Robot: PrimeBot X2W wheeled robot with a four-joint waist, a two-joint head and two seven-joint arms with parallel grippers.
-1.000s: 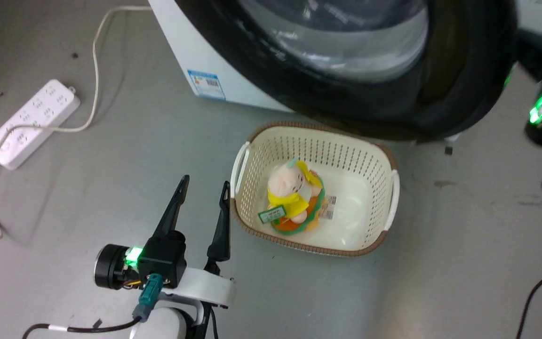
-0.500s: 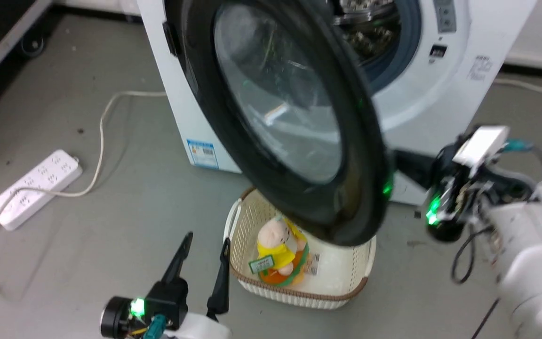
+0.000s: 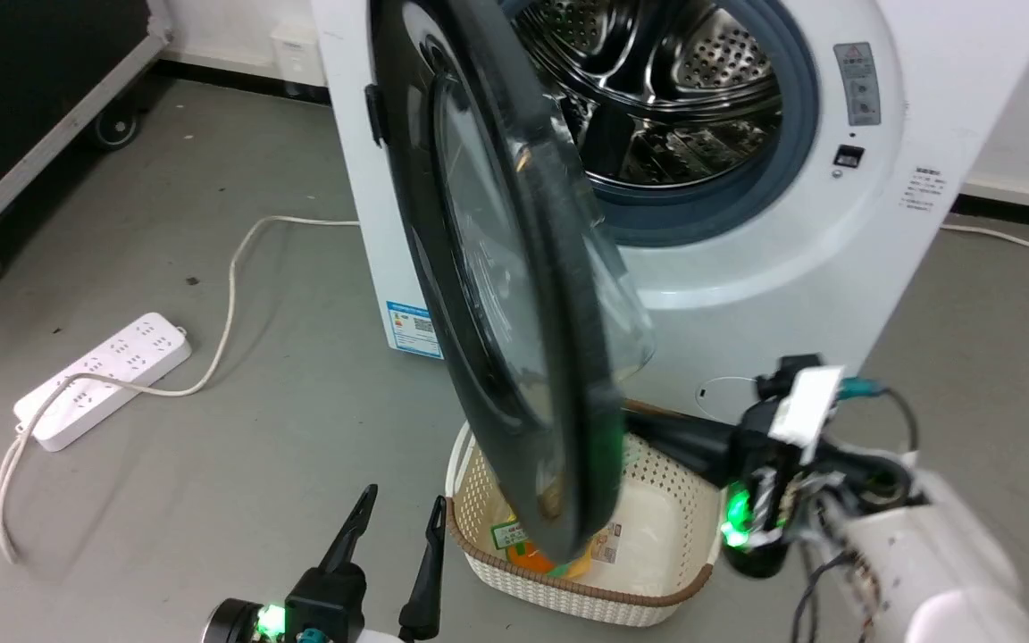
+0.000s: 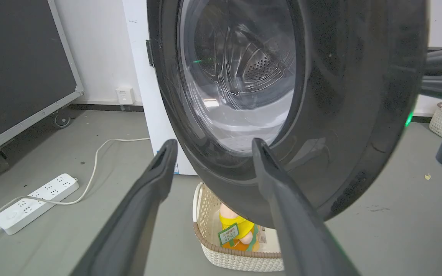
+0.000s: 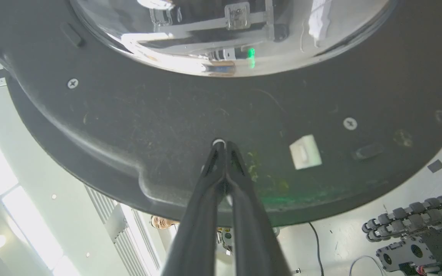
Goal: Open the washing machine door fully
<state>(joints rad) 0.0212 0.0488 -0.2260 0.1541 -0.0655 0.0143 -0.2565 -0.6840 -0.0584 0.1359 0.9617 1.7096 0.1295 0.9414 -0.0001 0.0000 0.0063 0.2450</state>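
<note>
Swung wider on its hinge, the washing machine door (image 3: 497, 295) now stands almost edge-on to my head camera. Half a second ago it still covered part of the steel drum (image 3: 675, 89). My head has also lifted, so some of that shift is the camera's.

My right gripper (image 5: 221, 147) has its two fingers pressed together, holding nothing. Their tips sit against the door's black inner face, with the glass bowl just beyond them. I judge that I am pushing the door open from inside. It looks roughly square to the machine front, so some arc remains before it is fully open.

My left gripper (image 3: 403, 496) has its jaws spread apart and empty. The door's outer face is ahead of and above their tips, apart from them.

By my count:
- one washing machine (image 3: 836, 268) and one door
- one basket (image 3: 657, 473) beneath the door's lower edge, just right of my left jaws
- one plush toy (image 4: 236, 226) in the basket
- one power strip (image 3: 104, 375) well left of my left jaws
- two grippers
</note>
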